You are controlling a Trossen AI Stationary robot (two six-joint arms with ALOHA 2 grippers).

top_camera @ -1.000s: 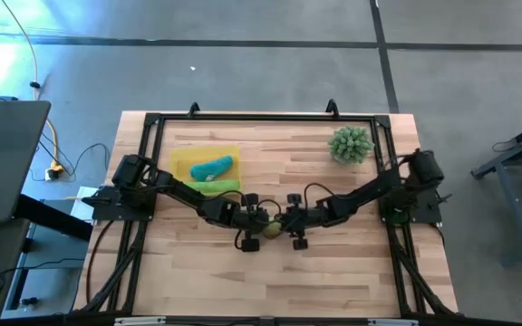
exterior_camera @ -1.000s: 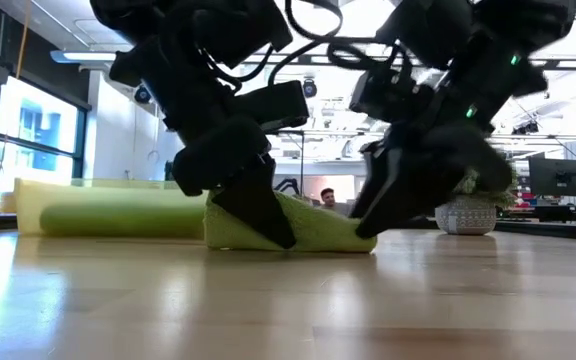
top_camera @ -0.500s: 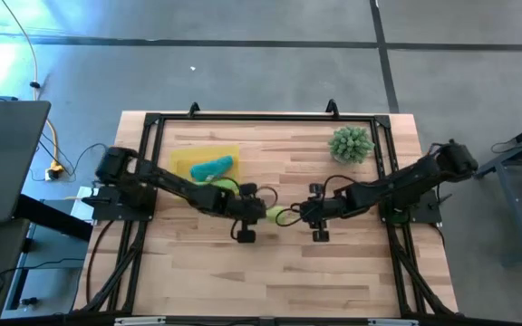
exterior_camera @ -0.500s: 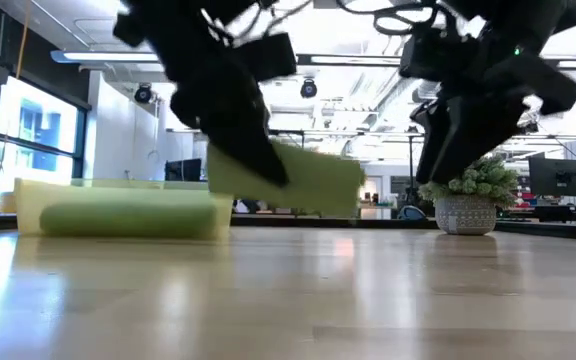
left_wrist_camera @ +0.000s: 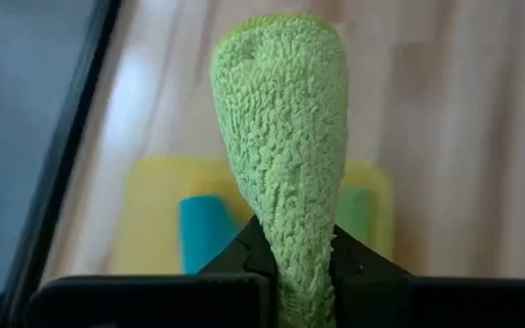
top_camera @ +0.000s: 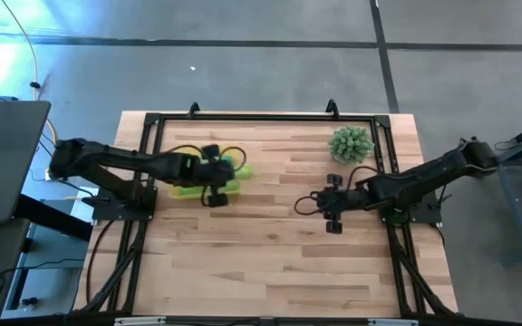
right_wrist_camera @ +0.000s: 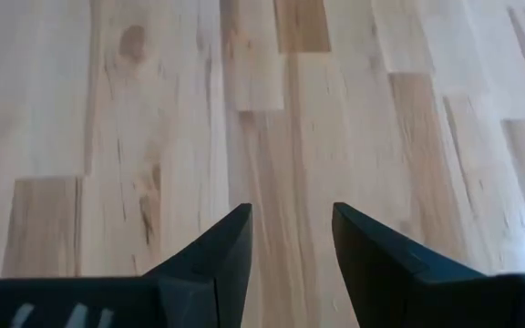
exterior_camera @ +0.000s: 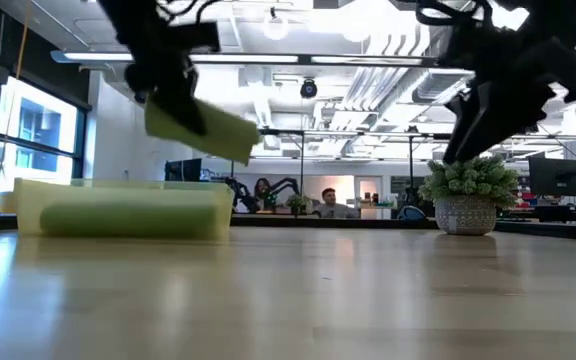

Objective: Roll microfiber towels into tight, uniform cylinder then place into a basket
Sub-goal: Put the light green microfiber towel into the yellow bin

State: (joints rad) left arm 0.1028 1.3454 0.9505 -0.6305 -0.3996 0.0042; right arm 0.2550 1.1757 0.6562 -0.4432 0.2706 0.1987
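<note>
Where towels (exterior_camera: 128,219) lie — basket (exterior_camera: 28,195).

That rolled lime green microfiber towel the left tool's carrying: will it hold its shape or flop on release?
The rolled lime green microfiber towel sticks out unsupported from the shut left tool without drooping, so probably fairly firm. The fuzzy pile likely grips well. Being a cylinder, it may roll or loosen once dropped in the translucent yellow plastic basket.

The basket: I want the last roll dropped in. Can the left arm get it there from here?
Probably yes. The left tool holds the rolled lime towel right over the basket, with nothing between; the right tool waits apart.
</note>
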